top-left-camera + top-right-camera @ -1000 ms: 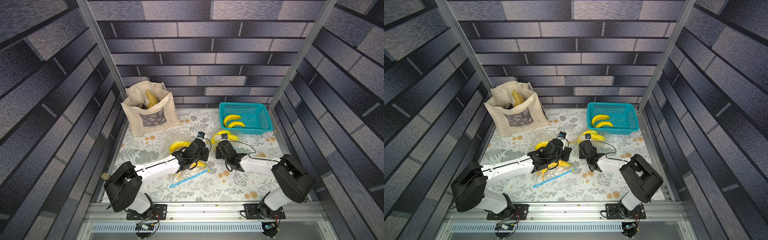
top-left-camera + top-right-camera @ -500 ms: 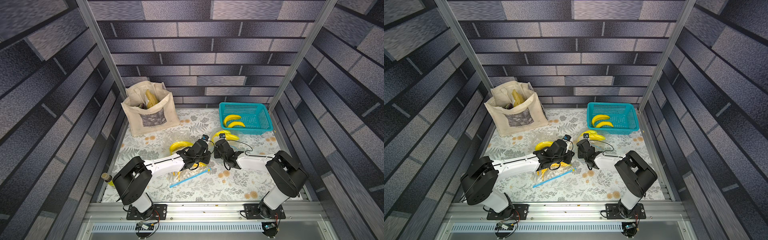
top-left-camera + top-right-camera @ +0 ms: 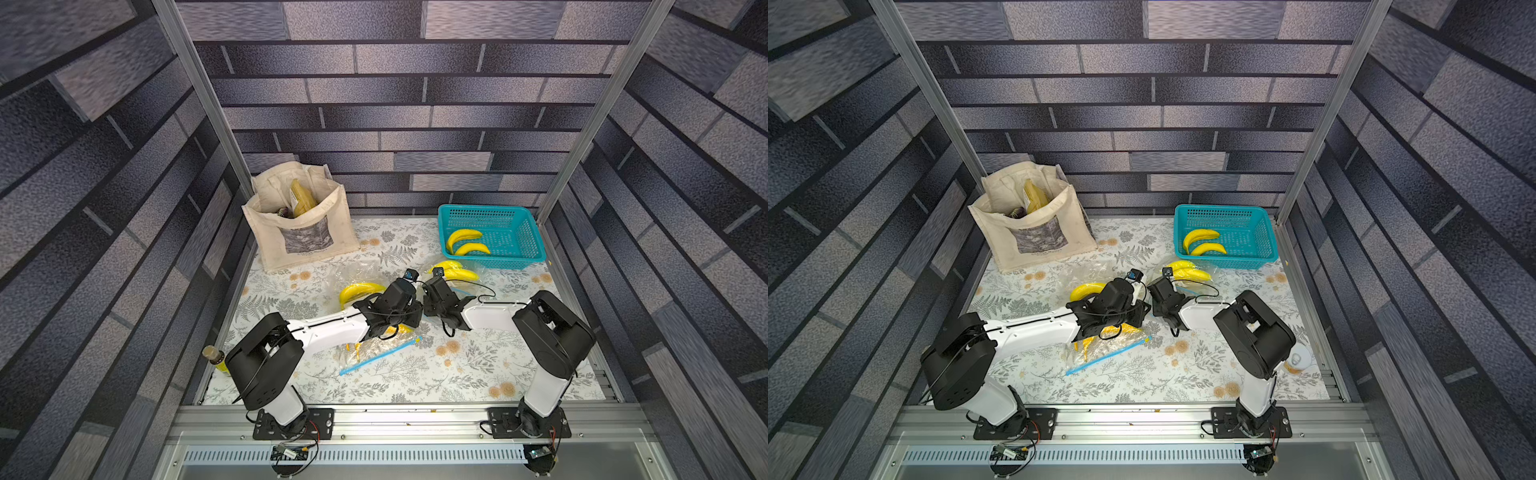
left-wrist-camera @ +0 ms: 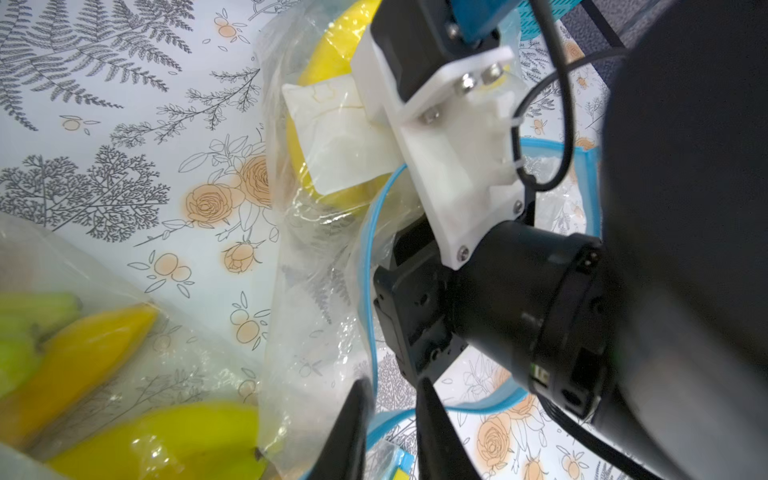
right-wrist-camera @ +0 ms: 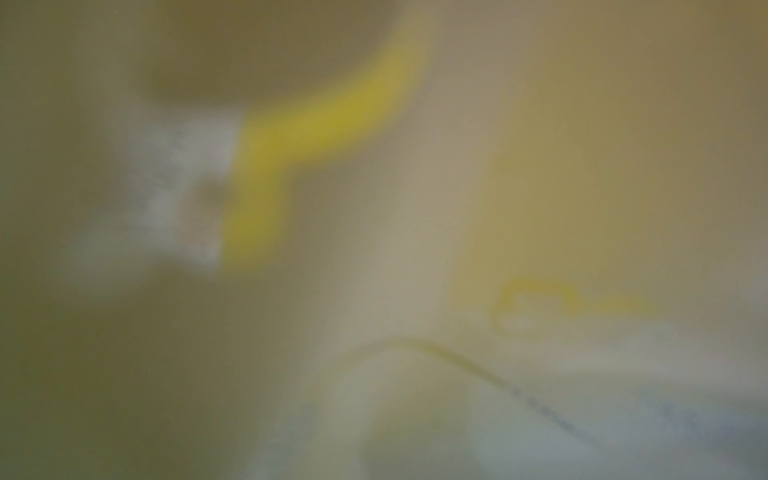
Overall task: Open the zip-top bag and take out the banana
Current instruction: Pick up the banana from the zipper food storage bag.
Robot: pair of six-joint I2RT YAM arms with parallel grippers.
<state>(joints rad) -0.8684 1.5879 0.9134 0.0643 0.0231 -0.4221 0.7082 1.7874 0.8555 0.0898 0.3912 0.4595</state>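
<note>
While the left pincer point(image 4: 388, 419) clamps the zip-top bag point(image 4: 316, 291) rim, the banana point(image 4: 338, 45) lies inside beyond it; right pincer point(image 3: 435, 286) unclear.

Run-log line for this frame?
left pincer: pinching zip-top bag rim | right pincer: inside bag near banana, grip unseen | banana: not out yet

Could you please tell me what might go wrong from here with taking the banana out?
1. The left tool pinches only the thin rim of the zip-top bag; if the film slips, the mouth may collapse around the right tool.
2. The right wrist view is a blur, so the hold on the banana is unconfirmed; pulling might drag the bag along.
3. The right arm's cable loops beside the rim and could snag.
</note>
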